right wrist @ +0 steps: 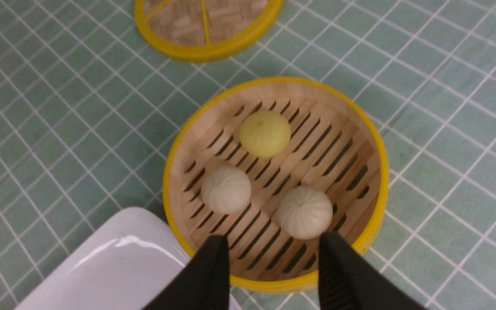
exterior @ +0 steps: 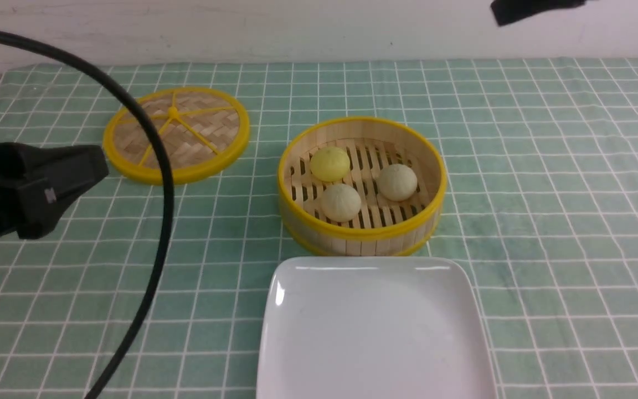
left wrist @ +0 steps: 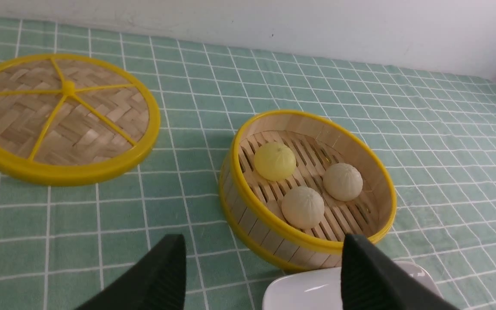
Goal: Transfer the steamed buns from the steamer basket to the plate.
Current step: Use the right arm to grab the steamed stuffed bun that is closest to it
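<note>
Three steamed buns lie in the steamer basket (exterior: 361,233) at mid-table: a yellow bun (exterior: 330,163) and two cream buns (exterior: 341,202) (exterior: 397,182). The white plate (exterior: 374,332) sits bare just in front of the basket. My left gripper (left wrist: 265,241) is open and holds nothing; it hangs high at the left (exterior: 97,166), pointing toward the basket (left wrist: 274,224) and the plate corner (left wrist: 308,292). My right gripper (right wrist: 274,239) is open high up to the right of the basket, with the buns still well away from its fingertips. In the front view only a black piece of the right arm (exterior: 529,8) shows at the top.
The flat woven lid (exterior: 176,133) with its yellow rim lies on the green checked cloth, back left of the basket. A black cable (exterior: 161,183) arcs across the left of the front view. A white wall closes off the table's far edge.
</note>
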Robot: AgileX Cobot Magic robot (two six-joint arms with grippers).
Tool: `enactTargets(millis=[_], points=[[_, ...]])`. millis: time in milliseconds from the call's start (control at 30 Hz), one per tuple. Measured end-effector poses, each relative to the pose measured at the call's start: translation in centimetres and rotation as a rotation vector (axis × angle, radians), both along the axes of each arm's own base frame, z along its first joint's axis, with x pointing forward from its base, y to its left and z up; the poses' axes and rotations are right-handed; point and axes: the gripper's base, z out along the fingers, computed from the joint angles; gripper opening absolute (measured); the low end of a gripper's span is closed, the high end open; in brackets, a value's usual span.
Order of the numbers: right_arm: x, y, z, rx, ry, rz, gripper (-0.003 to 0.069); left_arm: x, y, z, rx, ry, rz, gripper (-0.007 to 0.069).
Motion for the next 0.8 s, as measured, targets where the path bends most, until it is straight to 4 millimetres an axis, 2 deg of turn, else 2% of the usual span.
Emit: enactTargets(millis=[67,100,233,333,467,600,800], points=[[0.4,0.6,-0.8,-0.015,0.018,0.012,0.0304,0.0,0.0,0.0,0.01,-0.007,-0.005,0.0488],[1.0,1.8,-2.3,-0.042,0.047,0.039,0.0305,0.0,0.0,0.0,0.015,-0.011,-0.008,0.0488],[1.8,3.9,-4.9,-0.11,0.091,0.083,0.0304,0.0,0.0,0.0,0.022,-0.014,-0.01,0.0488],[2.2,6.1,-7.6,-0.218,0.118,0.133,0.0304,0.0,0.0,0.0,0.025,-0.015,-0.012,0.0488],[2.8,7.9,-10.4,-0.353,0.124,0.155,0.0304,0.0,0.0,0.0,0.027,-0.013,-0.015,0.0488],[3.8,8.5,-12.6,-0.414,0.13,0.125,0.0304,-0.1,-0.1,-0.1,0.027,-0.004,-0.028,0.0488],[5.1,9.0,-14.1,-0.421,0.127,0.1,0.0304,-0.2,-0.3,-0.2,0.028,0.009,-0.05,0.0488]])
